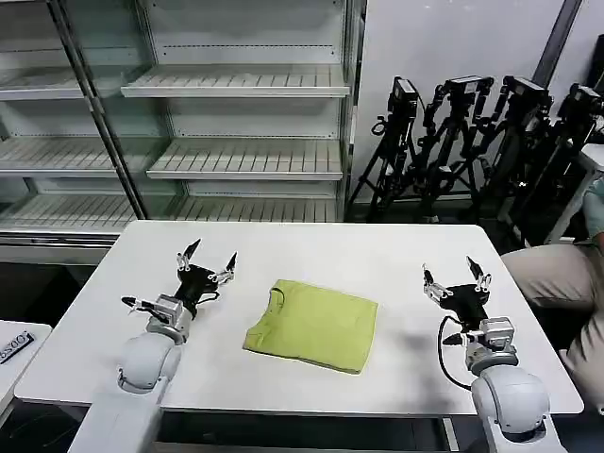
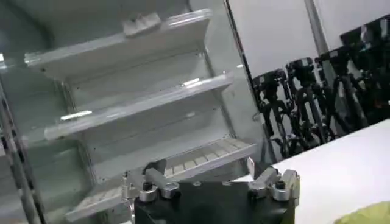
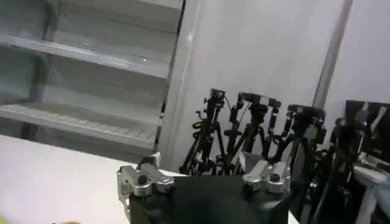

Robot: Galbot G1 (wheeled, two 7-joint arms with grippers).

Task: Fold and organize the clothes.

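**Shirt folded, both my pincers off it**

White table point(image 1: 377, 255) in front of me, with empty metal shelves point(image 1: 241, 85) behind it and a bunch of black tripods point(image 1: 472, 142) parked against the wall past the table's far right corner.

The shirt point(image 1: 314, 326) is the landmark, so everything goes off that. It's lime yellow-green, folded into a rough rectangle, lying flat around the middle of the table, a bit toward my side. The collar opening shows at its left end. No print showing on the side facing up.

My left pincer point(image 1: 209, 257) sits to the left of the shirt, near it but not touching, fingers spread wide and pointing up and away from me. Nothing in it. From my left wrist cam I get the shelves, the tripods, and a tiny sliver of the shirt point(image 2: 372, 216) at the corner.

My right pincer point(image 1: 457, 278) is to the right of the shirt, further off than the left one, also splayed and holding nothing, held above the table.

Something dark that looks like a remote point(image 1: 14, 344) lies on a separate surface way left of the shirt.
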